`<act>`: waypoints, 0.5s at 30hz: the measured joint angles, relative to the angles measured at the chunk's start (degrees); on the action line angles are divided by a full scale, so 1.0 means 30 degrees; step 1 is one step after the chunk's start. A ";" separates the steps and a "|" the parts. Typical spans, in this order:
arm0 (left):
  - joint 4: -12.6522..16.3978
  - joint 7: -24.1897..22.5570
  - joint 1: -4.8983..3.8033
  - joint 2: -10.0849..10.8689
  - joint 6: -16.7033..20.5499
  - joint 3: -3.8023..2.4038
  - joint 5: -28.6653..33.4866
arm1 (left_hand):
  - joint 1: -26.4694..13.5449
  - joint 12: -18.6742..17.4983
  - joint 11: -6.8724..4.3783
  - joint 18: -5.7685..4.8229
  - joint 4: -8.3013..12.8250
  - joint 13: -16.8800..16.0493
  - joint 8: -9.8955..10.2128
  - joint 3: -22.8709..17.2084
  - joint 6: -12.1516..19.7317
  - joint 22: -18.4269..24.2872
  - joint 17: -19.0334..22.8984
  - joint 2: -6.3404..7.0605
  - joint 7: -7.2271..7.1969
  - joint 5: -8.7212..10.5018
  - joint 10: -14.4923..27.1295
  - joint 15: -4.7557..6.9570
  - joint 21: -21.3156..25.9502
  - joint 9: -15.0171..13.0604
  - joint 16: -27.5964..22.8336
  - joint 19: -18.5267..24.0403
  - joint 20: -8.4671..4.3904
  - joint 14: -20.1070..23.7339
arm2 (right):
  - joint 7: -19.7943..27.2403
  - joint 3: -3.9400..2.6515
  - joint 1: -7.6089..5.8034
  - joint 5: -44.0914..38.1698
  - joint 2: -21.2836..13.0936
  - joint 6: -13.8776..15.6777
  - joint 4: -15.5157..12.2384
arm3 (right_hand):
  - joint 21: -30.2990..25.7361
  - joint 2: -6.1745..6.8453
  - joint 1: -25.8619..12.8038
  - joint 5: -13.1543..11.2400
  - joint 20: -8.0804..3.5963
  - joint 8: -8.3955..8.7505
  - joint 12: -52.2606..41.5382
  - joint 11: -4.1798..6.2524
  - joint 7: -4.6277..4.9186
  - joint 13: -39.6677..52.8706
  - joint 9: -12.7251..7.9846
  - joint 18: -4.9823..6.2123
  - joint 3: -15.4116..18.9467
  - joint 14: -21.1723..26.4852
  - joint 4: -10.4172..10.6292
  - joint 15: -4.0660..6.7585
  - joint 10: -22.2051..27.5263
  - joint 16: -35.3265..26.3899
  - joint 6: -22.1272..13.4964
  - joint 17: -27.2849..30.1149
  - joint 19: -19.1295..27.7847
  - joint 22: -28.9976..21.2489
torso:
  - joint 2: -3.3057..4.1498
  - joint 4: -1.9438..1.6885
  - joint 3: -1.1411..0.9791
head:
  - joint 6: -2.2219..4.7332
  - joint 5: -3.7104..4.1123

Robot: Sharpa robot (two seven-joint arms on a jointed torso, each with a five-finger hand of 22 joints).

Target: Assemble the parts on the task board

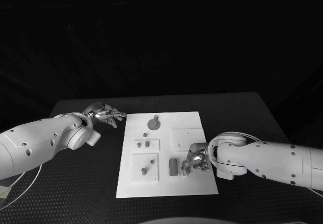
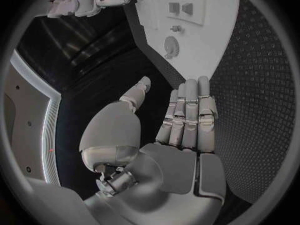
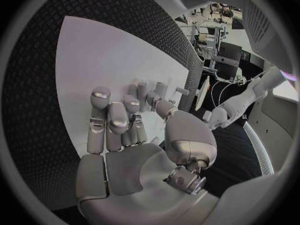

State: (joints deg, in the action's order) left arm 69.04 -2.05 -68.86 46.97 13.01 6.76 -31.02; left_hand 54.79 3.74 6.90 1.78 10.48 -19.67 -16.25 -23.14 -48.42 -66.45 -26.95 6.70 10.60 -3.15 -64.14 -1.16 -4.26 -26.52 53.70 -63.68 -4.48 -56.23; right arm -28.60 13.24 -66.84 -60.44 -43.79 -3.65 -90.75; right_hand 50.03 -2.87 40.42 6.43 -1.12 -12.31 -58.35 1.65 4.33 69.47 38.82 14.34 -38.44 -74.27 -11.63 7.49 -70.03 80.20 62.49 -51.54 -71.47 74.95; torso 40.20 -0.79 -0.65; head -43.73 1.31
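The left hand (image 1: 106, 114) hangs just off the far left corner of the task board (image 1: 192, 184), fingers loosely apart and holding nothing. It sits close to the board's edge, so a careless sweep inward could nudge the whole plate and knock every part out of line. Just inboard of that hand sits the round part (image 1: 154, 123), a flat disc with a small tab, which looks smooth and would probably skid instead of lifting cleanly.

Toward the middle, two raised flat plates (image 1: 146, 167) hold small pegs (image 1: 143, 171) standing or lying in them; they're tiny, so fat silver fingers could easily tip them.

The right hand (image 1: 196, 159) is down on the board's right side with fingers curled by an oblong part (image 1: 173, 166) just beside it. Whether it's actually gripping anything can't be told. Risk here: the part gets pinched off-centre and cocks sideways going into its seat.

The board looks like hard, slick white plate and the surface (image 1: 256, 116) under it is black and textured.
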 measured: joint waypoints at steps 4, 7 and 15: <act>-0.0001 0.0016 0.0000 0.0000 0.0000 0.0000 -0.0011 | 0.0000 0.0000 0.0000 0.0000 0.0000 0.0000 0.0000 0.0000 0.0000 0.0018 0.0001 0.0000 0.0000 0.0000 0.0000 0.0000 0.0000 0.0000 0.0000 0.0000 0.0000 0.0000 | -0.0008 0.0000 0.0000 0.0025 0.0002 0.0000 0.0000 | 0.0000 0.0144 -0.0144 0.0000 0.0001 -0.0002 0.0000 -0.0001 0.0001 -0.0001 -0.0045 -0.0002 0.0000 0.0000 0.0000 0.0000 0.0001 0.0000 0.0001 0.0000 0.0000 0.0000 | 0.0000 0.0002 -0.0002 | 0.0007 -0.0011; -0.0007 0.0024 0.0000 0.0000 0.0000 0.0000 -0.0018 | 0.0000 0.0000 0.0000 -0.0001 0.0000 0.0000 0.0000 0.0000 0.0000 0.0017 0.0002 0.0000 0.0000 0.0000 0.0000 0.0000 0.0000 0.0000 0.0000 0.0000 0.0000 0.0000 | -0.0011 0.0000 0.0001 0.0053 -0.0001 0.0001 -0.0013 | 0.0000 0.0282 -0.0283 0.0000 0.0001 -0.0002 0.0001 -0.0001 0.0001 -0.0001 -0.0089 -0.0001 0.0000 0.0001 0.0000 0.0000 0.0001 0.0000 0.0001 0.0010 0.0000 0.0000 | 0.0002 0.0002 -0.0002 | -0.0004 -0.0038; -0.0009 0.0040 0.0000 0.0000 0.0000 0.0000 -0.0033 | 0.0000 0.0000 0.0000 0.0001 0.0000 0.0000 0.0000 0.0000 0.0000 0.0017 0.0004 0.0000 0.0000 0.0000 0.0000 0.0000 0.0000 -0.0001 0.0000 0.0000 0.0000 0.0000 | -0.0007 0.0003 0.0006 0.0129 -0.0006 0.0037 -0.0019 | 0.0000 0.1241 -0.1242 0.0001 0.0002 -0.0002 0.0001 -0.0002 0.0001 -0.0003 -0.0228 0.0001 -0.0042 0.0002 0.0534 -0.0001 0.0002 0.0000 0.0002 0.0043 0.0000 0.0000 | 0.0002 0.0002 0.0000 | -0.0044 -0.0071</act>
State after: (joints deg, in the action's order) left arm 69.01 -1.93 -68.86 46.97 13.01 6.76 -31.12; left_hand 54.79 3.74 6.90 1.78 10.48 -19.67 -16.25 -23.14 -48.41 -66.40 -26.94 6.70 10.60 -3.15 -64.14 -1.16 -4.26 -26.52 53.70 -63.68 -4.48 -56.23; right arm -28.62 13.25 -66.82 -60.05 -43.81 -3.54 -90.81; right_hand 50.03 0.85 36.70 6.44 -1.11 -12.32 -58.35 1.64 4.33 69.46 38.14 14.34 -38.56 -74.27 -10.03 7.49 -70.02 80.20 62.50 -51.41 -71.47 74.95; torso 40.20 -0.79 -0.65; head -43.86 1.10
